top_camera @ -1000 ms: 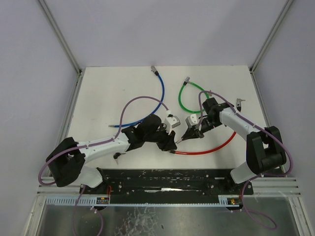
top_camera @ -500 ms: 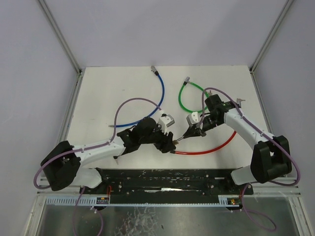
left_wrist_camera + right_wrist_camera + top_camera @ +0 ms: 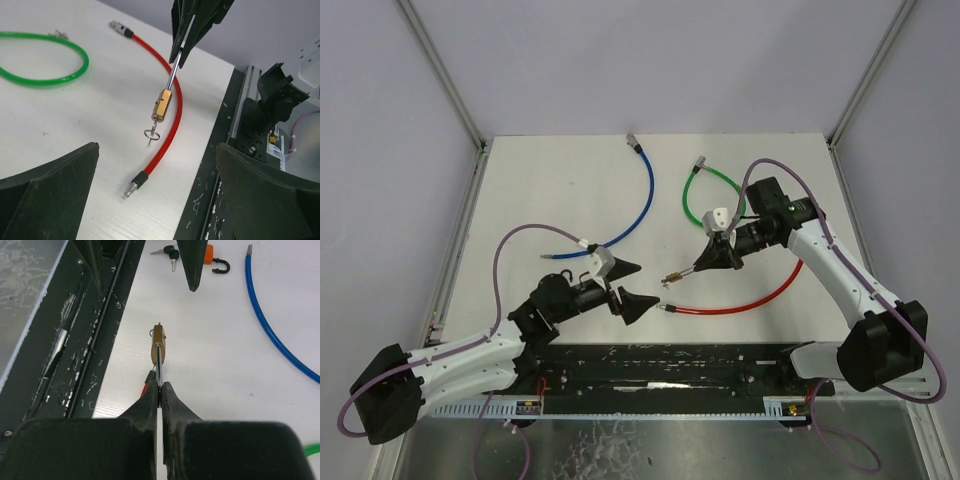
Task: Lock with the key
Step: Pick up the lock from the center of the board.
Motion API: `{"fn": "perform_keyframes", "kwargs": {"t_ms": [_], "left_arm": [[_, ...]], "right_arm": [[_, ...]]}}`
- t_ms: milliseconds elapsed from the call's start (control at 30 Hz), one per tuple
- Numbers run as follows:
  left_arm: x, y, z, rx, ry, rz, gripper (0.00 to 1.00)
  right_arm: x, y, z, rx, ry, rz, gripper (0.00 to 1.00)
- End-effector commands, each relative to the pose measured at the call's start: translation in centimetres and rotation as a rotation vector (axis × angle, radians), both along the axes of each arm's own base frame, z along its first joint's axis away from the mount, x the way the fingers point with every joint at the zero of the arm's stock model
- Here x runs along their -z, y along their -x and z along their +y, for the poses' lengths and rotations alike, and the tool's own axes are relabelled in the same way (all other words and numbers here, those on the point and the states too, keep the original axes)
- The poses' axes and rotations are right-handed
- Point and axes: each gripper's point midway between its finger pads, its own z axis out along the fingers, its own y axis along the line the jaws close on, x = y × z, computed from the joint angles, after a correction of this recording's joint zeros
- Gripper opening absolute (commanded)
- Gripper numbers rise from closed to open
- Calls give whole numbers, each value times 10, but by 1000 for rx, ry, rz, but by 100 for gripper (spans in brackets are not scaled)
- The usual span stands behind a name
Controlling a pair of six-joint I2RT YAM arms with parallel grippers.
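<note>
Right jaws clamped on slim steel shackle (image 3: 174, 70) of brass padlock (image 3: 159, 347), thin key ring (image 3: 152, 134) dangling beneath, left jaws spread wide, glossy red cable (image 3: 159, 152) between them.

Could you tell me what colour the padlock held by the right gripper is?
The padlock is brass-gold, clearest in the left wrist view.

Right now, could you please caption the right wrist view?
Right gripper, jaws shut on brass padlock; orange padlock beyond.

Brass padlock (image 3: 162, 104), red cable (image 3: 730, 309), green cable (image 3: 50, 82), blue cable (image 3: 651, 190), white table (image 3: 550, 190)
</note>
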Motion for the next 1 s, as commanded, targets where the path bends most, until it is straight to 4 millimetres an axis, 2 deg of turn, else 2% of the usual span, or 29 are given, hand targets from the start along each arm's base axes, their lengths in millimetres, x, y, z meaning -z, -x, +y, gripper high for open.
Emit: {"fn": "perform_keyframes", "kwargs": {"t_ms": [0,167,433,600,767,967], "left_arm": [[-60,5,11,-10,228,-208,100],[-64,15,0,82,224,-268,97],[-53,9,-16,117,211,-319,84],[-44,3,-28,135,177,-297,70],[-42,-1,-32,132,169,-290,52],[-42,-2,-35,140,176,-279,44]], "right_arm": [[-36,12,7,34,-71,87,0],[-47,19,10,20,-108,130,0],[-56,26,11,3,-141,156,0],[-53,26,12,1,-142,177,0],[-50,25,13,-1,-142,194,0],[-47,25,14,-6,-139,201,0]]}}
